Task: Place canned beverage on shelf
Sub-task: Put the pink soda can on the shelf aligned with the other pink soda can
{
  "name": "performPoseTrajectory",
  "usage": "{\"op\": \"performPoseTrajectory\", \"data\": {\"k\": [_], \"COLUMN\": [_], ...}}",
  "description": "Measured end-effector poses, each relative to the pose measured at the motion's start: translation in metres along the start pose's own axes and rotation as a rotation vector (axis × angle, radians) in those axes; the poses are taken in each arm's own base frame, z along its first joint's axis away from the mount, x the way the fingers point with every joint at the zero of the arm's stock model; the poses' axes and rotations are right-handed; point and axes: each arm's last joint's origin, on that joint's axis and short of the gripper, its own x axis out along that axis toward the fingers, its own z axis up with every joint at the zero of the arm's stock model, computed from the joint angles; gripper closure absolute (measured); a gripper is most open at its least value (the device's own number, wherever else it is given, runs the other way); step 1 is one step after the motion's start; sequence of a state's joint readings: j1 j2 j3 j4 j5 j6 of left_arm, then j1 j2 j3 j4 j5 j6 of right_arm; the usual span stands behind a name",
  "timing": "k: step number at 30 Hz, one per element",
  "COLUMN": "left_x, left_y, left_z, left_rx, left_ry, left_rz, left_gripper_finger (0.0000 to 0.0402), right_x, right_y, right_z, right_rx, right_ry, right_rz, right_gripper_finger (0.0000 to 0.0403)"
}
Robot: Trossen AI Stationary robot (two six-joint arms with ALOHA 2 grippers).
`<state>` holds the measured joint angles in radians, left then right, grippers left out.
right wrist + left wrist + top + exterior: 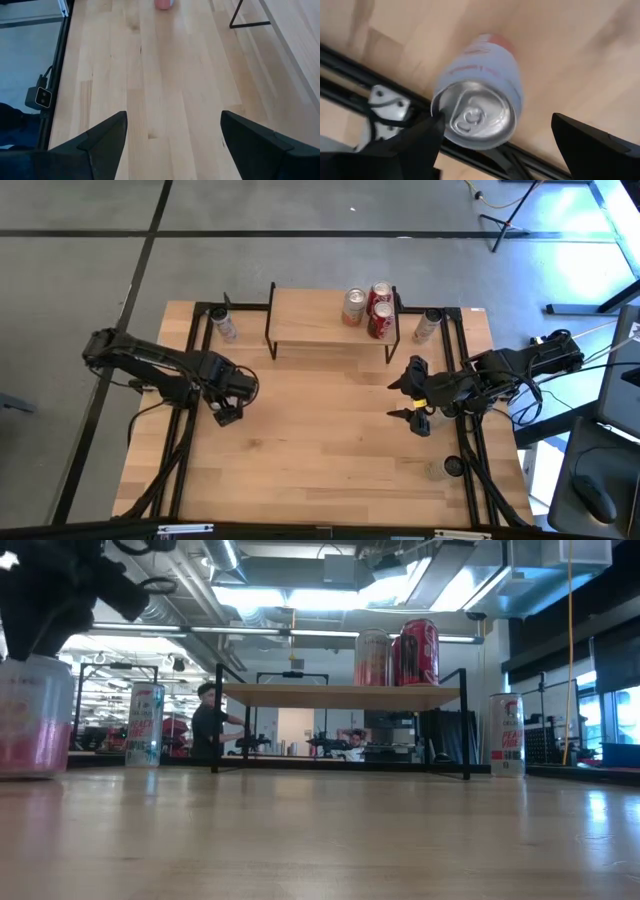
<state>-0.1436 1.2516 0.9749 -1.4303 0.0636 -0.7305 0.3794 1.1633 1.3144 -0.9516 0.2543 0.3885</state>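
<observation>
White can (pixel 480 95) sits between open left hand (pixel 495 137) fingers.

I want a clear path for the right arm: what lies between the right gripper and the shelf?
Only bare tabletop. In the high view the right gripper, open, hovers just in front of the shelf, with nothing between them.

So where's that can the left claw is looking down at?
In the high view the can stands on the table's far left, nearer the front than the shelf; the open left gripper hangs over it.
</observation>
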Motion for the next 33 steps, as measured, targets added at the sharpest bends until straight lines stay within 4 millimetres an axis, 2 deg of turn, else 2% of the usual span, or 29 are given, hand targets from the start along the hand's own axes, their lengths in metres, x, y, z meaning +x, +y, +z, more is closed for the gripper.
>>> {"op": "performPoseTrajectory", "data": {"k": [5,14,18,20,23,27,29,33], "left_x": [0.009,0.008,0.008,0.006,0.003,0.0,0.005,0.025], "left_y": [-0.001,-0.006,-0.008,-0.012,-0.026,-0.061,-0.077,-0.099], "left_z": [0.003,0.006,0.007,0.007,0.008,0.006,0.002,-0.004], "left_rx": [0.011,0.062,0.017,-0.064,-0.263,-0.507,-0.588,-0.716], "left_ry": [-0.011,-0.043,-0.044,-0.056,-0.101,-0.188,-0.203,-0.233], "left_rz": [-0.004,-0.055,-0.089,-0.146,-0.266,-0.452,-0.475,-0.405], "left_gripper_finger": [0.0047,0.0047,0.0047,0.0047,0.0047,0.0047,0.0047,0.0047], "right_x": [0.0,0.0,0.0,0.0,0.0,0.0,0.0,0.0], "right_y": [0.0,-0.001,-0.001,-0.001,-0.001,-0.001,-0.001,-0.001], "right_z": [0.0,-0.001,-0.001,-0.001,-0.002,-0.002,-0.002,-0.002], "right_rx": [0.0,-0.005,-0.005,0.001,0.038,0.104,0.124,0.124], "right_ry": [0.001,0.008,0.008,0.008,0.014,0.016,0.015,0.015], "right_rz": [-0.001,-0.029,-0.028,-0.028,-0.023,-0.023,-0.024,-0.023], "right_gripper_finger": [0.0095,0.0095,0.0095,0.0095,0.0095,0.0095,0.0095,0.0095]}}
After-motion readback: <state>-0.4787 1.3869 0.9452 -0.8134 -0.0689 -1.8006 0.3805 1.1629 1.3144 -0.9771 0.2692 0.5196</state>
